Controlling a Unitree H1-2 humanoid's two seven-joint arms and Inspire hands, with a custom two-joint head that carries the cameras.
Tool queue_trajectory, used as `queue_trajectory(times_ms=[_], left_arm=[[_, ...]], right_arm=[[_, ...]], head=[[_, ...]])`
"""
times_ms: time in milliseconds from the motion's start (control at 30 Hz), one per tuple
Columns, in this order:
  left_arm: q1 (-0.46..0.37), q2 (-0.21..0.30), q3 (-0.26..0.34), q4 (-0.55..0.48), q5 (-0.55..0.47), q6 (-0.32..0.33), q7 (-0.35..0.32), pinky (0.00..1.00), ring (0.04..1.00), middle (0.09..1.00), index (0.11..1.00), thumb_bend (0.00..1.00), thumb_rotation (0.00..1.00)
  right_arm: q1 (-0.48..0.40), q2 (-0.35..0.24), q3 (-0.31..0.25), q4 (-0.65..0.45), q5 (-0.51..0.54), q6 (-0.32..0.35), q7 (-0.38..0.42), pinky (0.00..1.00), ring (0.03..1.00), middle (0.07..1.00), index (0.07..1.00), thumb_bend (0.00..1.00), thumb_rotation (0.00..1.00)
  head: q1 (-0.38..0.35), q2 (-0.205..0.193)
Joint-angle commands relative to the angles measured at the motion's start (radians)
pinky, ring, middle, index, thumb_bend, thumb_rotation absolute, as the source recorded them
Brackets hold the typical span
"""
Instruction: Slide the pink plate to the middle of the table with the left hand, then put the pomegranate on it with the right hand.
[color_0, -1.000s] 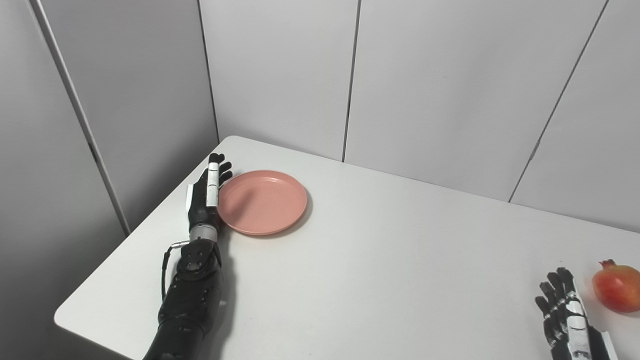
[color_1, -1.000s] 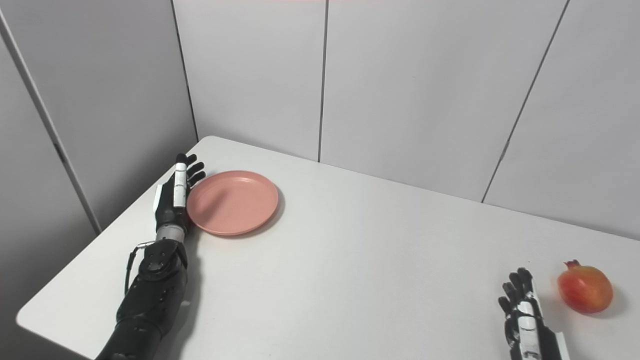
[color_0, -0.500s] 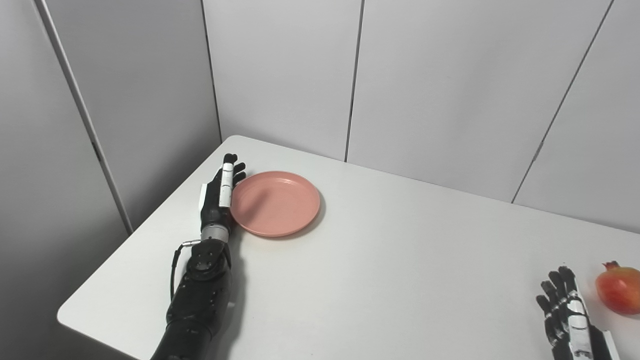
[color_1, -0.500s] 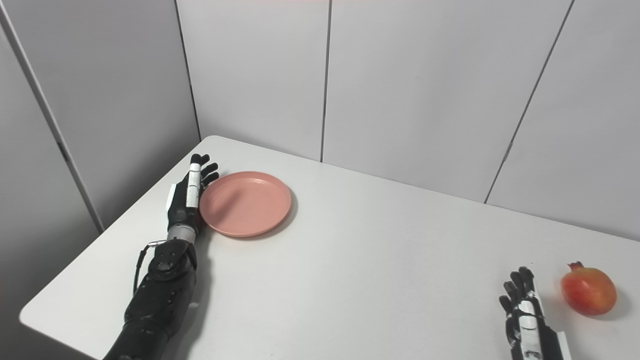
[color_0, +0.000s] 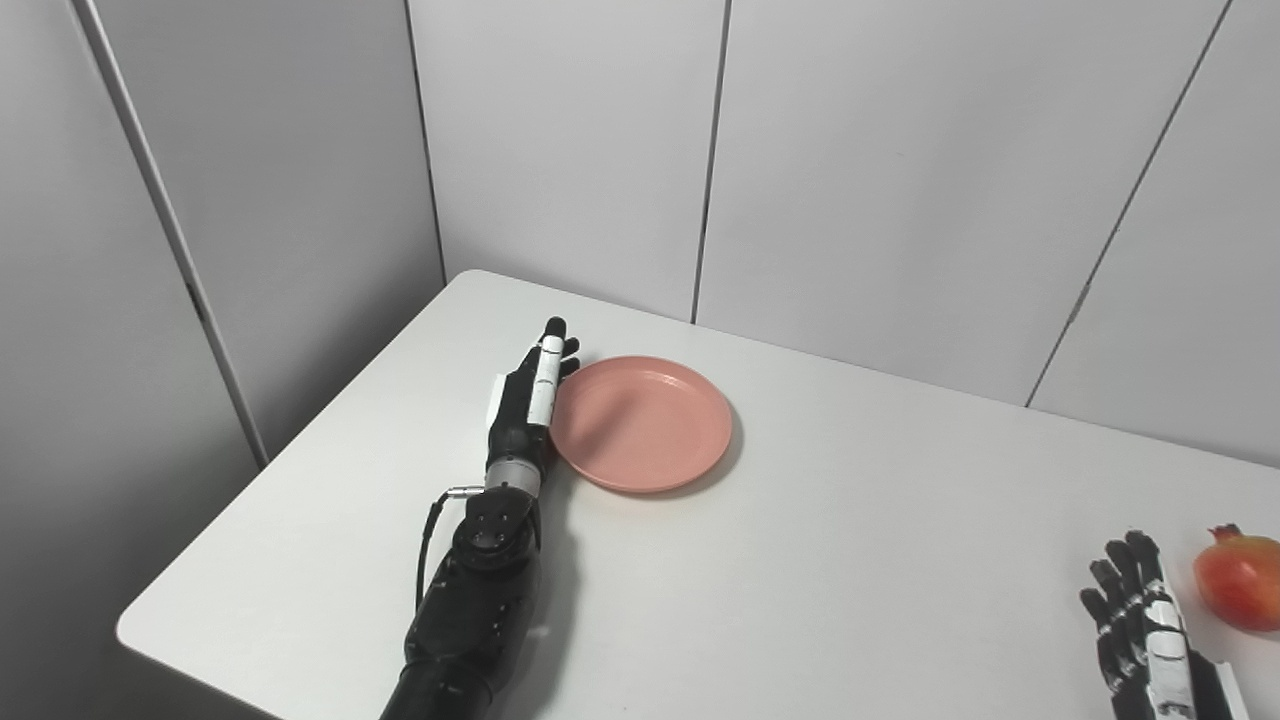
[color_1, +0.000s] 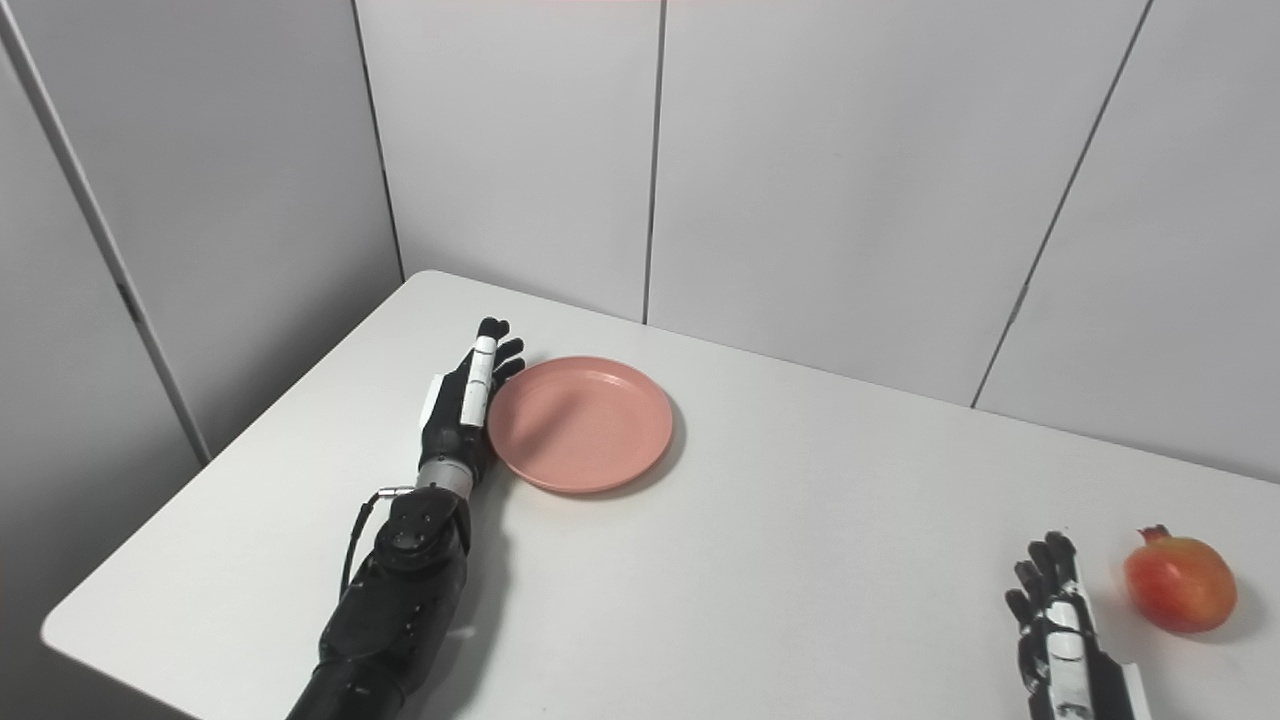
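Left hand (color_0: 522, 405) on edge, fingers (color_0: 547, 365) straight; right hand (color_1: 1060, 632) flat.

**Colours on the bench**

The round plastic plate (color_0: 641, 424) is plain salmon pink. The round pomegranate (color_1: 1179, 584) is red with yellow-orange blush. Both robot hands, left (color_0: 523, 404) and right (color_1: 1058, 640), are black with white segments. The flat bench (color_0: 800, 560) is white.

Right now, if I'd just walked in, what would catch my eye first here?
Probably the pink plate, the one big patch of colour on the white table, left of the middle. A black robot left hand stands edge-on against its left rim. Far right, a red pomegranate sits beside the open right hand.
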Motion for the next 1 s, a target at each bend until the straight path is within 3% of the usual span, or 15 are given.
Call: queue_trajectory(times_ms=[0,233,567,800,967], left_arm=[[-0.032,-0.02,-0.021,-0.038,-0.001,0.021,-0.025,0.87,0.886,0.884,0.882,0.74,1.0],[-0.024,-0.059,-0.053,-0.062,-0.018,0.051,-0.062,0.88,0.892,0.887,0.886,0.72,1.0],[-0.001,-0.092,-0.133,-0.063,0.037,-0.003,-0.087,0.93,0.917,0.912,0.915,0.7,1.0],[0.021,-0.125,-0.193,-0.057,0.126,-0.04,-0.058,0.91,0.923,0.924,0.924,0.71,1.0],[0.032,-0.15,-0.204,-0.071,0.151,-0.053,-0.061,0.92,0.927,0.934,0.933,0.71,1.0]], right_arm=[[-0.027,0.0,-0.008,-0.04,0.008,0.016,-0.007,1.0,1.0,1.0,1.0,0.44,0.94],[-0.026,-0.007,-0.005,-0.043,0.0,0.018,-0.006,1.0,1.0,1.0,1.0,0.45,0.94],[-0.028,-0.001,-0.005,-0.046,-0.005,0.02,-0.017,1.0,1.0,1.0,1.0,0.47,0.92],[-0.03,-0.002,-0.003,-0.041,-0.005,0.006,-0.015,1.0,1.0,1.0,1.0,0.47,0.93],[-0.032,-0.002,-0.003,-0.037,0.0,0.004,-0.012,1.0,1.0,1.0,1.0,0.48,0.93]], head=[[-0.003,0.002],[-0.007,0.005],[-0.016,0.012],[-0.023,0.019],[-0.036,0.026]])
